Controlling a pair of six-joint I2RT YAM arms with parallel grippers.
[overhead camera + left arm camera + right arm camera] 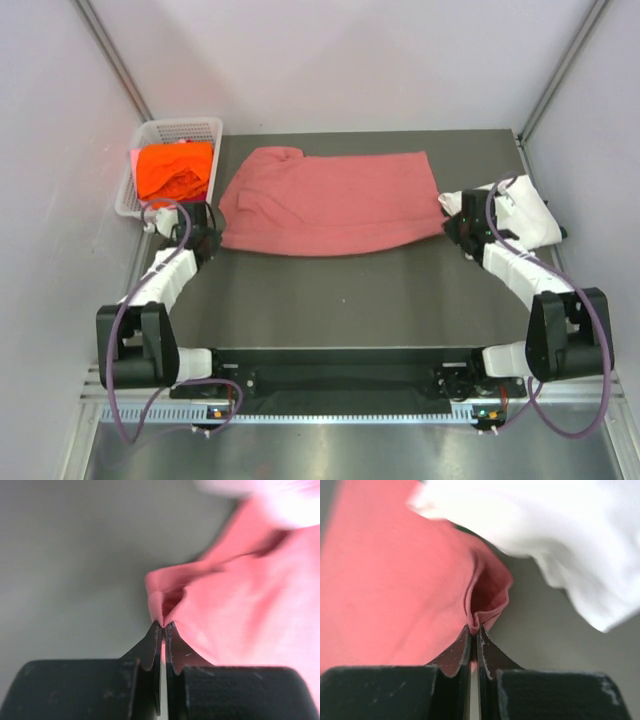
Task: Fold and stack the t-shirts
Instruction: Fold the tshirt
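At the far-left corner of the counter sits a white mesh basket, with the bright orange t-shirt bunched up inside it. Just nearer than the basket, by the left edge, the left gripper has its fingers pinched together on a small fold at the left end of the dusty pink-red t-shirt; the left wrist view shows the cloth caught between the fingertips. This shirt lies spread across the far half of the counter, its long side running from left to right, somewhat rumpled at its far-left end. At its right end the right gripper is likewise clamped on a puckered fold of the pink-red cloth. Just beyond it, against the right edge, the white t-shirt lies in a loose heap, partly under the right arm.
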